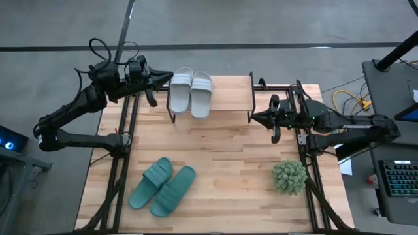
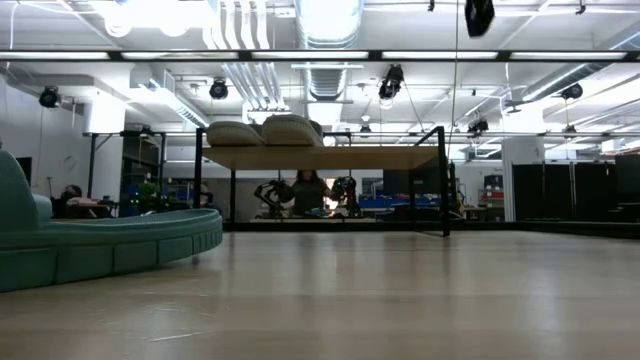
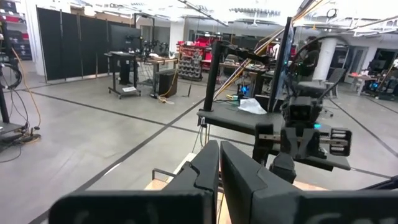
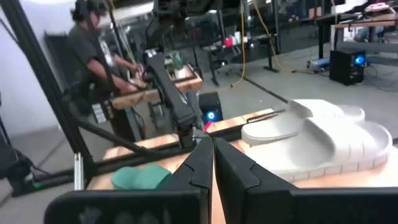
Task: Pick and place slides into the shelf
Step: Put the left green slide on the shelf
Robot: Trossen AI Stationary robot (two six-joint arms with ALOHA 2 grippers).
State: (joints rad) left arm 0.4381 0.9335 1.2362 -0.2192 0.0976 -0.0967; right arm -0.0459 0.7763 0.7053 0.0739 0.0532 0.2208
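Two pale grey-white slides lie side by side on the shelf's wooden top at its left end, and show in the right wrist view and low view. Two teal slides lie on the table near its front left, one looming at the low view's left. My left gripper is shut, held up just left of the white slides. My right gripper is shut, held up at the shelf's right end, pointing left. Neither holds anything.
A spiky green plant ball sits on the table at the front right. The middle of the tabletop is bare wood. A person stands beyond the table. Black frame rails run along both table sides.
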